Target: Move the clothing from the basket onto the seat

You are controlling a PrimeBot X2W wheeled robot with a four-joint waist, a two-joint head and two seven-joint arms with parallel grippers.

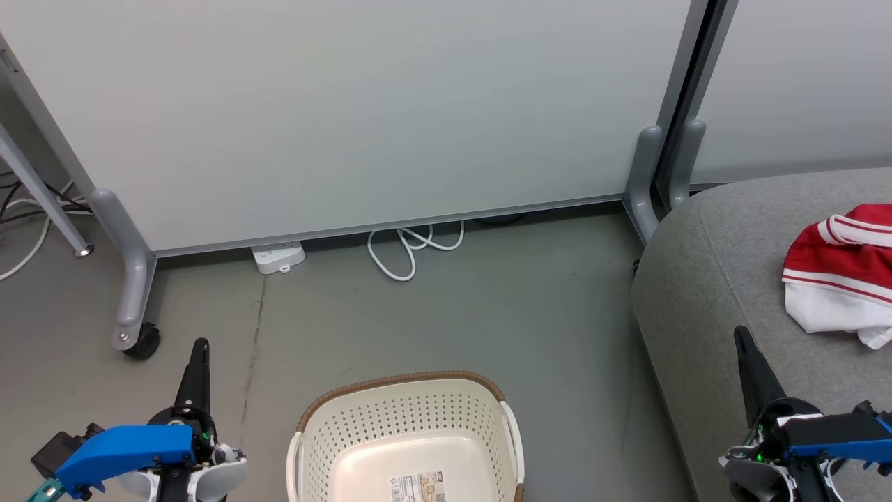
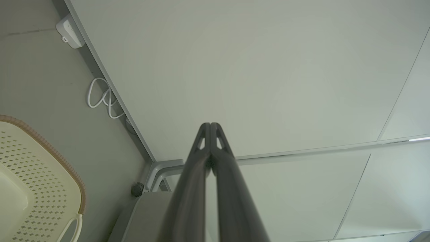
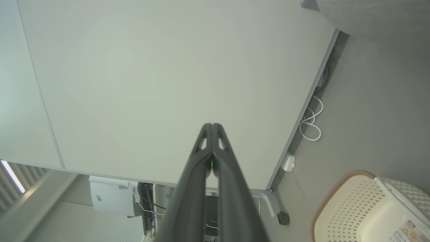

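Observation:
The cream perforated basket point(image 1: 404, 432) with a brown rim stands on the floor at the bottom centre; its inside shows bare plastic and a label. A red garment with white stripes point(image 1: 843, 268) lies crumpled on the grey seat point(image 1: 704, 293) at the right. My left gripper point(image 1: 198, 355) is at the lower left, beside the basket, fingers shut together with nothing in them point(image 2: 210, 127). Low at the right, over the seat's front part, my right gripper point(image 1: 742, 341) is also shut and holds nothing point(image 3: 212, 127). The basket also appears in the wrist views point(image 2: 37, 181) point(image 3: 356, 208).
A pale partition panel point(image 1: 362, 104) on grey wheeled legs point(image 1: 132, 293) stands behind the basket. A white power strip point(image 1: 279, 256) and a coiled white cable point(image 1: 411, 251) lie on the floor under it. Another leg point(image 1: 644, 174) stands next to the seat's corner.

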